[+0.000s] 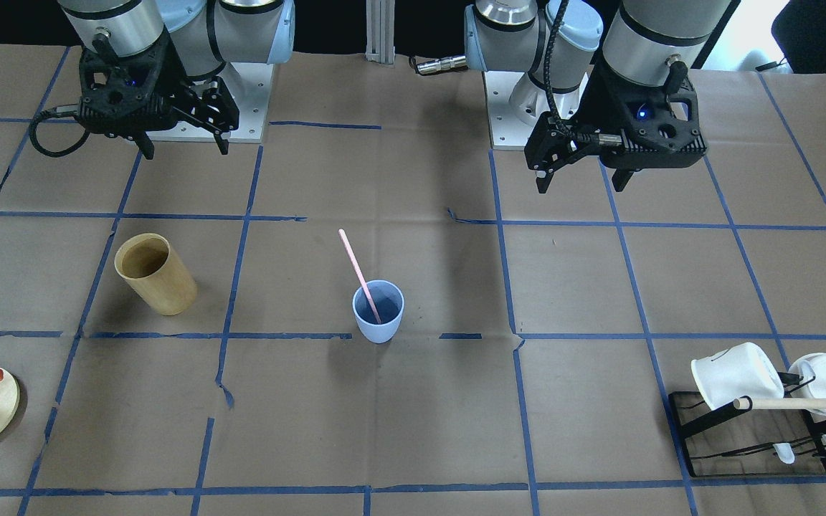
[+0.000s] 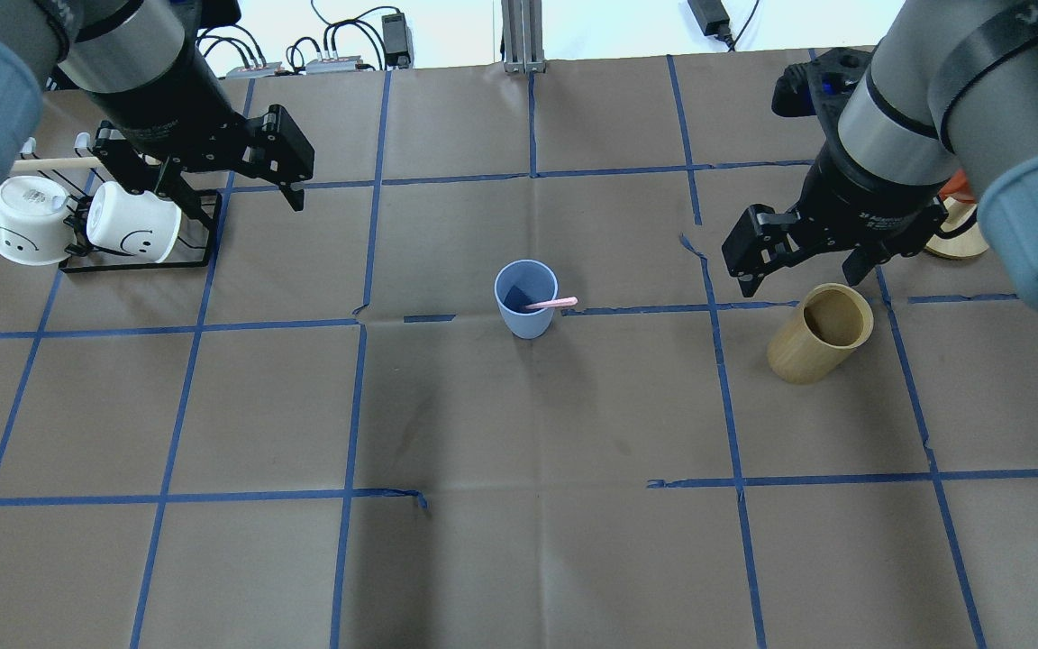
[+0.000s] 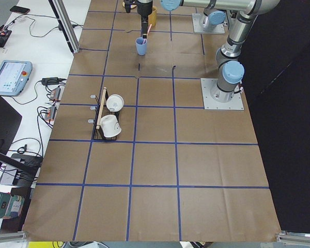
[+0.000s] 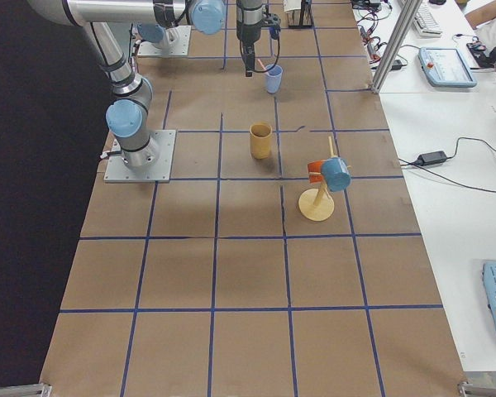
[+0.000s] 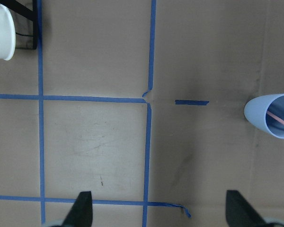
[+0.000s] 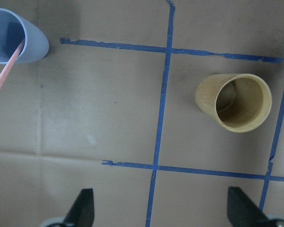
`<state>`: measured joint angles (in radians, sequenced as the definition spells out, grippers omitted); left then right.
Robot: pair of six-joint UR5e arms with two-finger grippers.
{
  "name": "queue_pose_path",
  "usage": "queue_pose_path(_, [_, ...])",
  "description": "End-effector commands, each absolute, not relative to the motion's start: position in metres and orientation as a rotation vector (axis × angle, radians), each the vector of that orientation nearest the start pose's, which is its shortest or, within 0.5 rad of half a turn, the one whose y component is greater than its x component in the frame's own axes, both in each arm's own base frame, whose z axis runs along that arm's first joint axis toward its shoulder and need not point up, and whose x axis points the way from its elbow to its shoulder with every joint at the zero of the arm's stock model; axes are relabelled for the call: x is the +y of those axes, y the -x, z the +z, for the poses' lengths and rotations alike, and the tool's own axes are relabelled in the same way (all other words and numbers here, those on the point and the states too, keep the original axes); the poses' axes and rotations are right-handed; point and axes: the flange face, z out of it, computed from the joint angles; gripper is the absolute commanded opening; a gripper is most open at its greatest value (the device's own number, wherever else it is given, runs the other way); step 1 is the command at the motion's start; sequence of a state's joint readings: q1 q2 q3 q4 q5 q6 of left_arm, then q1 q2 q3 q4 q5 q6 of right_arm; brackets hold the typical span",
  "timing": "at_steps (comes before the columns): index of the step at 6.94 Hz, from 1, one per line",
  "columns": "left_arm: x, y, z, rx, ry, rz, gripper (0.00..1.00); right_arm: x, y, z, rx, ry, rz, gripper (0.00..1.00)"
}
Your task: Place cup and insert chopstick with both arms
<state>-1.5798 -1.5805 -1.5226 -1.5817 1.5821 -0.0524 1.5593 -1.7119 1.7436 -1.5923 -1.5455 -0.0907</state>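
Nearest the front camera, on the left arm's side, noted a black rack (image 1: 743,444) with two white mugs (image 1: 736,374); no part of the work.

Further in, at mid-table, found the cup (image 1: 378,315) upright on the paper, touched by nothing. Found the chopstick (image 1: 357,269) inside it, lower end down in the cup, upper end well past the rim, long axis tilted toward the robot's right and toward its base.

Level with that, on the right arm's side, recorded a tan wooden cup (image 1: 155,274), upright and well apart from the blue one.

Farthest back, close to the bases, logged the left gripper (image 1: 584,183) and the right gripper (image 1: 186,147), both above the table, fingers spread wide, nothing between them. From the left gripper, placed the cup toward the robot's right and forward; from the right gripper, toward the robot's left and forward. Judged the right gripper perhaps slightly nearer, with height hard to read from these angles.

Judged both steps done. For any coming move, advise only a wide berth round the protruding upper end on the right arm's side.
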Motion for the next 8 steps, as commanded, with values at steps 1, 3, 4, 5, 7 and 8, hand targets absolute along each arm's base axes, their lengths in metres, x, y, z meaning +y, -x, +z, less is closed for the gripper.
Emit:
queue_pose_path(1, [-0.498, 0.137, 0.504, 3.128, 0.067, -0.039, 1.0, -0.446, -0.119, 0.495, 3.121, 0.077, -0.071, 0.99])
queue_pose_path(3, [-0.498, 0.136, 0.504, 3.125, 0.067, -0.041, 1.0, -0.459, -0.118, 0.505, 3.129, 0.006, -0.097, 0.99])
queue_pose_path(4, [-0.498, 0.137, 0.504, 3.128, 0.067, -0.039, 1.0, -0.459, -0.118, 0.506, 3.126, -0.03, -0.097, 0.99])
queue_pose_path(5, [-0.495, 0.137, 0.506, 3.125, 0.065, -0.044, 1.0, -0.458, -0.119, 0.504, 3.12, -0.037, -0.085, 0.99])
queue_pose_path(7, [-0.503, 0.137, 0.497, 3.126, 0.067, -0.02, 1.0, -0.457, -0.121, 0.5, 3.112, -0.14, -0.055, 0.99])
queue_pose_path(8, [-0.506, 0.137, 0.492, 3.124, 0.074, -0.006, 1.0, -0.456, -0.121, 0.495, 3.11, -0.143, -0.038, 0.99])
